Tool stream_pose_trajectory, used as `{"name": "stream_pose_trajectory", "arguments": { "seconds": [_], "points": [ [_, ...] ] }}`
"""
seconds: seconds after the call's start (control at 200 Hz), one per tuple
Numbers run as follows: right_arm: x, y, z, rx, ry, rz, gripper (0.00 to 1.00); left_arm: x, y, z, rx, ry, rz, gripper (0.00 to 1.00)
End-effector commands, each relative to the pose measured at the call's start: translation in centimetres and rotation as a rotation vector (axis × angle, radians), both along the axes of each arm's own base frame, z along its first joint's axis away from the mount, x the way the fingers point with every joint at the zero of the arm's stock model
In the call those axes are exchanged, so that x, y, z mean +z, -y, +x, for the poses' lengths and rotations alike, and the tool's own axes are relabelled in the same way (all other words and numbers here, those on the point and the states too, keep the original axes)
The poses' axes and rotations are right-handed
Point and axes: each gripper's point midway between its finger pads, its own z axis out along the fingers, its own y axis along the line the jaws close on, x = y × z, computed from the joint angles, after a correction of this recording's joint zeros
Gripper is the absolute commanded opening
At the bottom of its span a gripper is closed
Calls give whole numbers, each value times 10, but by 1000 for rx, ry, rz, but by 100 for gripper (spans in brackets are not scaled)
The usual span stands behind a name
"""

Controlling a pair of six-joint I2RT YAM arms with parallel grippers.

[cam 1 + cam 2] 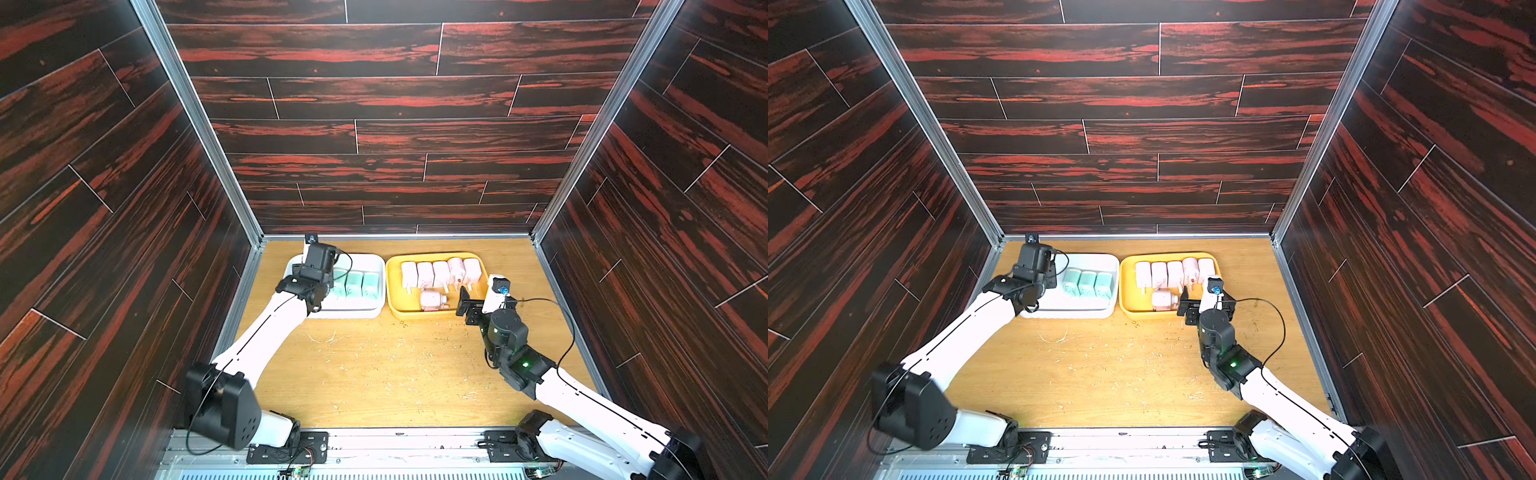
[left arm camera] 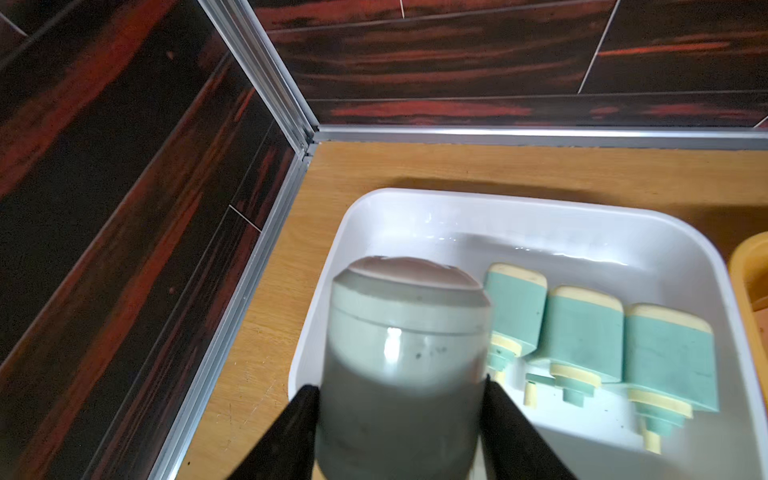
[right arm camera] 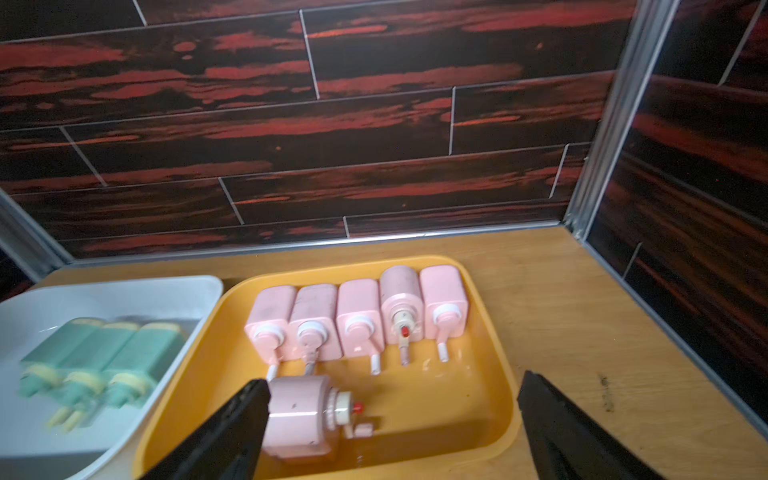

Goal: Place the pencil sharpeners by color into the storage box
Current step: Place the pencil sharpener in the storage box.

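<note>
Over the white tray, the left gripper holds a mint sharpener clamped between its black fingers, lifted above the tray's empty side next to the wall. Three mint sharpeners lie in a row in the same tray, cranks pointing the same way. The step in hand looks like setting this fourth one down beside them. To do it well, lower it into the free gap just beside the nearest mint block, keeping its long side parallel to the row so it does not knock a neighbour or ride up the tray wall, and part the fingers only once it rests on the floor.

Across the table, the right gripper stands wide open over the yellow tray, holding nothing. Five pink sharpeners sit in a row there, and a sixth pink one lies crosswise in front. It could be squared up afterwards.
</note>
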Motion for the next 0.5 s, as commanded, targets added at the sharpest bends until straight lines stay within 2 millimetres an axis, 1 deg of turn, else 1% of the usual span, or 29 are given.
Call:
{"name": "stream_pose_trajectory", "arguments": {
  "seconds": [0.0,0.075,0.155,0.19,0.215,0.22,0.235,0.311,0.421,0.491],
  "points": [
    [11,47,3,-174,112,10,98,-12,1,19,-87,-60,-67,0],
    [-3,71,8,-243,82,46,98,-29,-7,32,-86,-105,-86,0],
    [-10,87,6,-292,92,54,98,-45,-15,45,-85,-137,-86,0],
    [-13,91,5,-303,94,42,98,-52,-19,50,-82,-153,-92,0],
    [-16,93,4,-306,89,30,98,-53,-21,52,-80,-157,-99,0],
    [-16,93,4,-306,86,24,98,-58,-21,53,-79,-170,-100,0],
    [-18,94,4,-304,80,15,98,-65,-23,55,-76,-186,-104,0],
    [-26,99,5,-328,46,-26,98,-84,-29,61,-69,-228,-150,0],
    [-34,107,5,-351,30,-59,98,-106,-22,65,-100,-273,-257,0],
    [-39,110,7,-348,25,-72,98,-116,-17,67,-121,-289,-288,0]
  ]
}}
